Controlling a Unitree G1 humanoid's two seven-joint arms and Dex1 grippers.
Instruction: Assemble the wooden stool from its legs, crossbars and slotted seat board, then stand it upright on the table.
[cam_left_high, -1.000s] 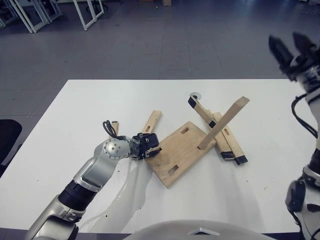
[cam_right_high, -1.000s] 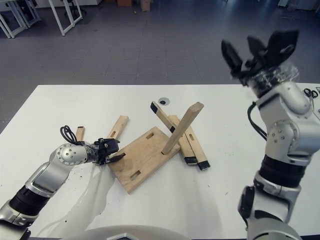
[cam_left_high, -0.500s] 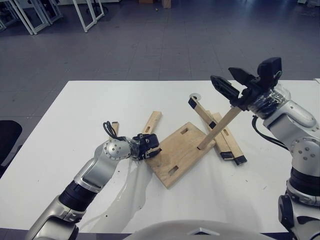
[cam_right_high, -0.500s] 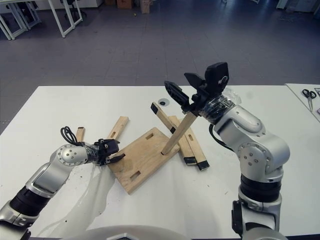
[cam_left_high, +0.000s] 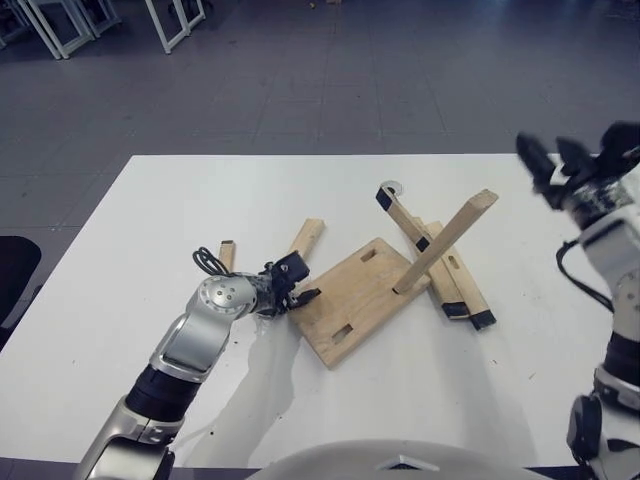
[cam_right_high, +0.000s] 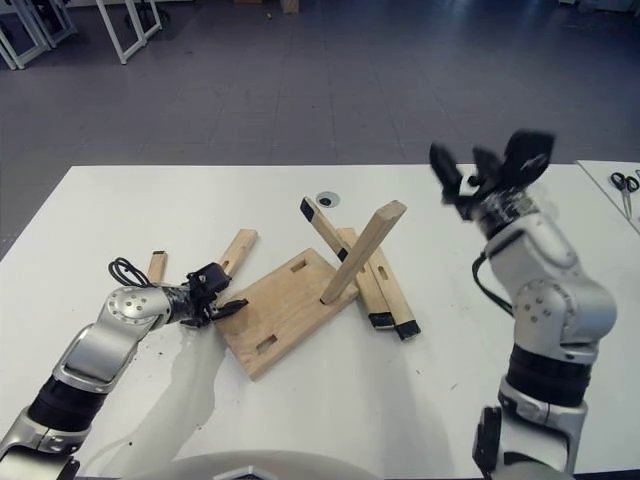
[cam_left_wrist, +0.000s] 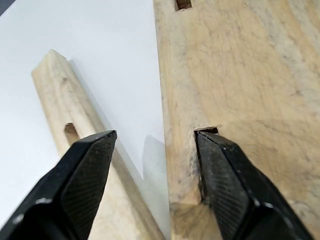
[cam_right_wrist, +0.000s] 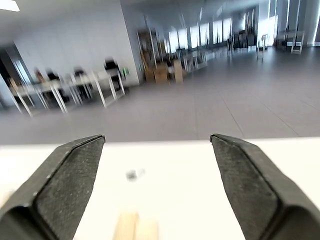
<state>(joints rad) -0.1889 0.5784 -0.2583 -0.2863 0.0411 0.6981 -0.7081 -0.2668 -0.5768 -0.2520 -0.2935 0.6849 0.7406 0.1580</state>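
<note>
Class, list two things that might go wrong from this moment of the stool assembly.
1. The leg leans in the seat board, unheld; the right gripper is open and apart, so it may topple.
2. The open left gripper sits at the board's edge; a nudge could shift the board.

No legible text or labels anywhere.

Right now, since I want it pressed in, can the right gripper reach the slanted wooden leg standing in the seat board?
Likely yes: the open right gripper hangs in air beside the slanted wooden leg, nothing between them.
</note>
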